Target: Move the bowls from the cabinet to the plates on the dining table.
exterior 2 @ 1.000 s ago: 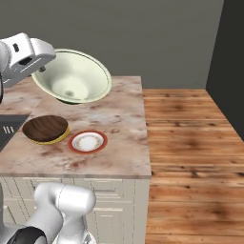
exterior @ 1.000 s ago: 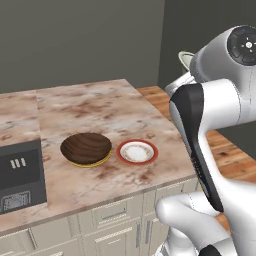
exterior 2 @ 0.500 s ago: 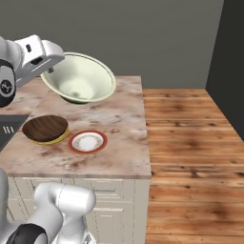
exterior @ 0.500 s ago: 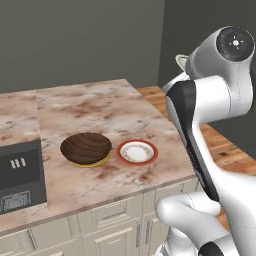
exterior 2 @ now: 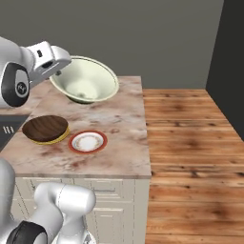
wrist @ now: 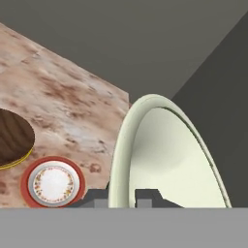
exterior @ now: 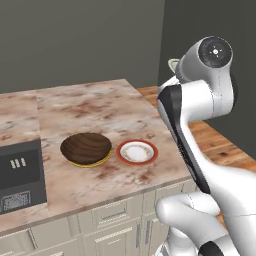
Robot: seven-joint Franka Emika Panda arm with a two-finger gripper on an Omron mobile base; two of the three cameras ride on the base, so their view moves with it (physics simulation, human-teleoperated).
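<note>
My gripper (wrist: 123, 197) is shut on the rim of the pale cream-green bowl (exterior 2: 86, 83) and holds it tilted in the air over the far right part of the dining table (exterior: 100, 105). A sliver of that bowl's rim (exterior: 173, 64) peeks out behind the arm. The dark-brown wooden bowl (exterior: 86, 148) rests on the yellow-rimmed plate (exterior: 91, 164). Right beside it lies the red-rimmed plate (exterior: 137, 151) with nothing on it, also visible below the held bowl (wrist: 164, 160) as the red-rimmed plate (wrist: 52, 183). The cabinet is out of view.
A grey panel is set into the top at the table's left end. Beige drawer fronts (exterior 2: 119, 195) run under the stone top. Wooden floor (exterior 2: 190, 143) lies to the right of the table, with dark walls behind.
The arm has carried the cream-green bowl a little to the right and lower over the table. The brown bowl and both plates have stayed put.
</note>
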